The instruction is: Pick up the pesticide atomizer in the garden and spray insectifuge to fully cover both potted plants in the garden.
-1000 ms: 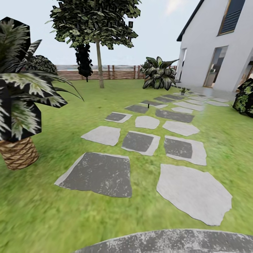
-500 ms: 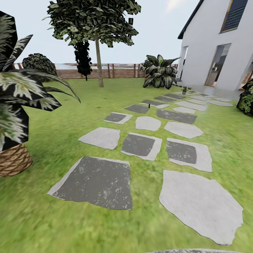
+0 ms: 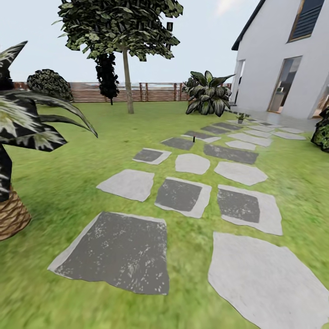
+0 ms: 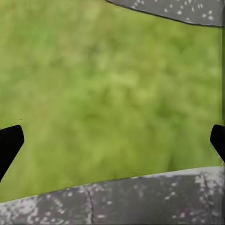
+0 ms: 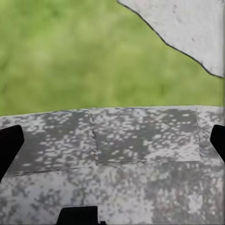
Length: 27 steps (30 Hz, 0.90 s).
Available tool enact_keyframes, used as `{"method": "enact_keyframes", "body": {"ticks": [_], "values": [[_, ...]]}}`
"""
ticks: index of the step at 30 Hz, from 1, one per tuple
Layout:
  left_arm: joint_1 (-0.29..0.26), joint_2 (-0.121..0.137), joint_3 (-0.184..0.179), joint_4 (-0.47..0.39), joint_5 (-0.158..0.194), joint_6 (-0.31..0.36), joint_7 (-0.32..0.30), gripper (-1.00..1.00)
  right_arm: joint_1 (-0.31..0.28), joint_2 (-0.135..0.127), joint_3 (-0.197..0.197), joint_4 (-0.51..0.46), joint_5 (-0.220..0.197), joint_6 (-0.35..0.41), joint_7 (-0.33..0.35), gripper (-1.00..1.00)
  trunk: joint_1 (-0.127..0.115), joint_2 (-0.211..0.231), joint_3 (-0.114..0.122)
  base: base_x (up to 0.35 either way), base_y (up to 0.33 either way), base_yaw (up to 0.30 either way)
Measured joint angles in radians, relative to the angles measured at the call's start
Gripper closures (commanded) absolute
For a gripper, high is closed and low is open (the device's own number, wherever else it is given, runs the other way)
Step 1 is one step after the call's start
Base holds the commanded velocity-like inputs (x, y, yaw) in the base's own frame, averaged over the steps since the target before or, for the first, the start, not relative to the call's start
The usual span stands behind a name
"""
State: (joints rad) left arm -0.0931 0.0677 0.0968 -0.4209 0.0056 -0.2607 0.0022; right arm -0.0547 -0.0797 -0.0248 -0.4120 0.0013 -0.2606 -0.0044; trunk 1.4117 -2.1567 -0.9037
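Both tools, left (image 4: 112,140) and right (image 5: 112,140), gape wide above lawn (image 3: 68,160), pesticide atomizer (image 3: 193,136) far ahead.

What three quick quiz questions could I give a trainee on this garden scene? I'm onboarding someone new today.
1. True or false: the stepping stones lead toward the white house.
2. Multiple choice: what stands at the far end of the lawn, behind the tree? A) a brick wall B) a brown slatted fence C) a pond
3. Fill in: in the wrist views, the left hand and right hand both have their fingertips spread ____ with nothing between them.

Key: 1 true; 2 B; 3 wide apart (open).
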Motion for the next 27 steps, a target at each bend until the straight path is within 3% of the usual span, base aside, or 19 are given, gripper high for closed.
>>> {"method": "enact_keyframes", "body": {"ticks": [27], "values": [[0.000, 0.000, 0.000, 0.000, 0.001, 0.000, -0.001, -1.00, 0.000, 0.000, 0.000, 0.000, 0.001, 0.000, -0.001, -1.00, 0.000, 0.000, 0.000, 0.338, -0.070, 0.000]]}}
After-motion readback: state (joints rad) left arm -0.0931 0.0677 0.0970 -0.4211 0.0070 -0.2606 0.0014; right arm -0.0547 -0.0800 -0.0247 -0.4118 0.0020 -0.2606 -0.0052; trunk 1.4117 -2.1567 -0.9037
